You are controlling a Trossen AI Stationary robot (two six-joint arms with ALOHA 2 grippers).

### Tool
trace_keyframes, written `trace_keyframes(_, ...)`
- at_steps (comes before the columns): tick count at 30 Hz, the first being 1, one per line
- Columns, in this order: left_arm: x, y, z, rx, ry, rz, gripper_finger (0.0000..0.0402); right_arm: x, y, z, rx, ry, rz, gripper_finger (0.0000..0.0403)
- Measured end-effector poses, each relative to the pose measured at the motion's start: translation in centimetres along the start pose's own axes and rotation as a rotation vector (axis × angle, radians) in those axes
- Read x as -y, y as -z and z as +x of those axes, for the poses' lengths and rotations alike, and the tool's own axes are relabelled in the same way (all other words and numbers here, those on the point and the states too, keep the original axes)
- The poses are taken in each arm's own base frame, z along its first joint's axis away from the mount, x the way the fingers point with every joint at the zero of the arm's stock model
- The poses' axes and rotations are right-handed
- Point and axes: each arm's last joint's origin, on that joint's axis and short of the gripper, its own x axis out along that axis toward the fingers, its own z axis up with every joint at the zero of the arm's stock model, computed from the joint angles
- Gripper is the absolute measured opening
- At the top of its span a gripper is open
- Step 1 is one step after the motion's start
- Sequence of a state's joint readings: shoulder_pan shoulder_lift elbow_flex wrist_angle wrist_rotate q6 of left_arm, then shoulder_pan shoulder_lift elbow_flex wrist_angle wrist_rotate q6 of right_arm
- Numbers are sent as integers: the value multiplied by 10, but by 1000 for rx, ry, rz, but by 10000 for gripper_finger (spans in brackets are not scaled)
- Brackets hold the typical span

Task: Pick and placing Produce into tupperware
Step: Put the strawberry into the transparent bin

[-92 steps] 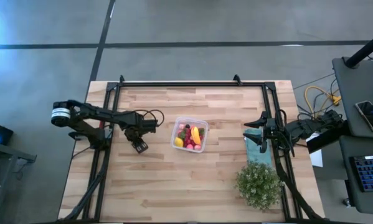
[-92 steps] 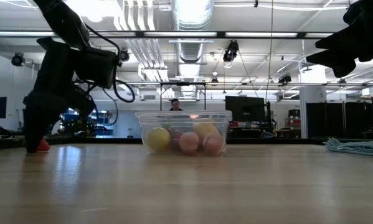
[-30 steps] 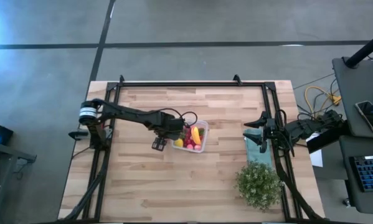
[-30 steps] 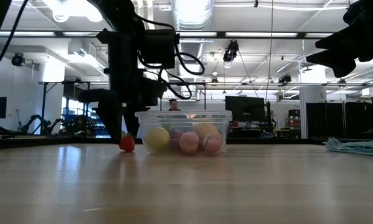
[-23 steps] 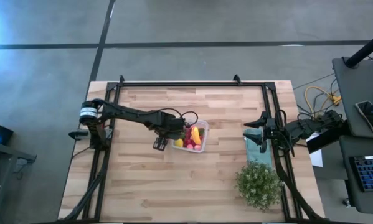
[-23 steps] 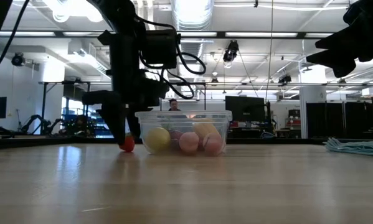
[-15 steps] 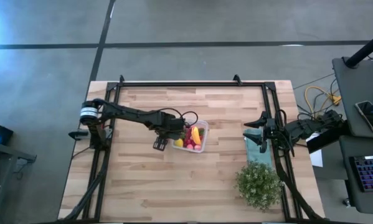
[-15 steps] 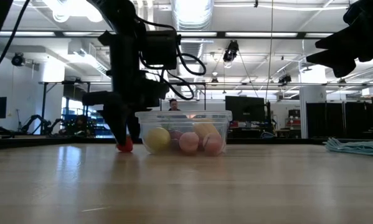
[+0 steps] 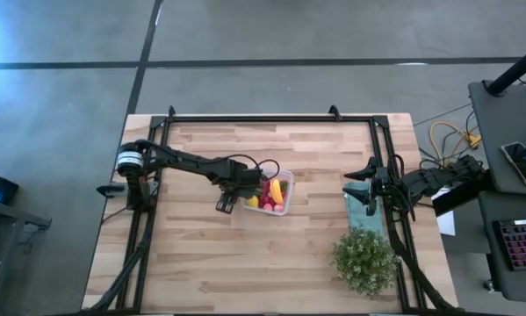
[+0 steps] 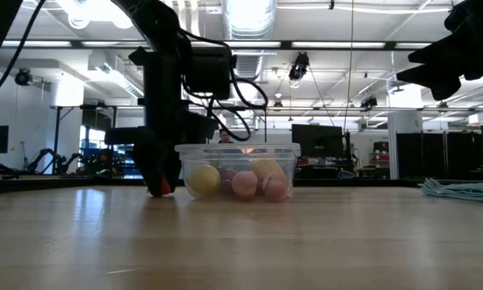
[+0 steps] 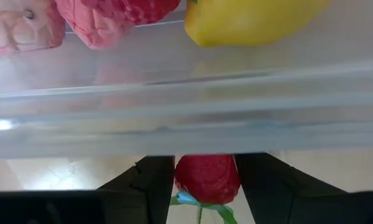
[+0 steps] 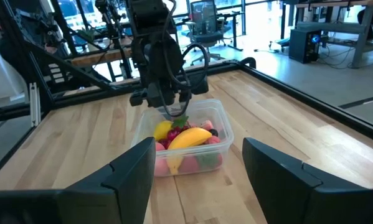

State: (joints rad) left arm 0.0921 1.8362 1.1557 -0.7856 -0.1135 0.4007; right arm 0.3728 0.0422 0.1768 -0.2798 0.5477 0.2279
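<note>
Left gripper point(image 10: 161, 187) down at table level just outside the box point(image 10: 237, 171), on the side facing the table's left edge, fingers part open around a red strawberry point(image 11: 207, 177). Left wrist view: berry sits between both dark fingers point(image 11: 150, 180), green leaf tip poking out. Looks gripped or nearly so; can't confirm firm contact on both sides. Berry on or just above the wood, not yet lifted.

Meaning for the task: pick under way, last loose piece by the look of it. Next needs a lift over the near wall, then a drop inside.

Box near table centre in the high view point(image 9: 269, 190), already holding a lemon point(image 10: 204, 179), pink berries point(image 10: 245, 184) and an orange-yellow curved piece point(image 12: 188, 138).

Right gripper point(image 12: 198, 171) parked over the teal cloth point(image 9: 361, 211) near the table's right edge, jaws wide apart, nothing in them. Plant point(image 9: 364, 261) at the front-right corner.

Hard to see: strawberry hidden under the arm in the high view; only a red sliver at the gripper tip in the low view. Full count of pieces in the box not readable.
</note>
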Motion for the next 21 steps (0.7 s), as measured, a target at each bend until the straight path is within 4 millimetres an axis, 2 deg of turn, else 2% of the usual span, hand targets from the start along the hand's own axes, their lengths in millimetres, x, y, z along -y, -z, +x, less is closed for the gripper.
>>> trace_keyframes(7,0,0,-1,-2,-12,0,152,0,0,0,0,0,0,233)
trace_keyframes(15,-1,0,-2,-5,-18,0,117,0,0,0,0,0,0,233)
trace_keyframes(21,0,1,-2,-9,-18,1,118,0,0,0,0,0,0,233)
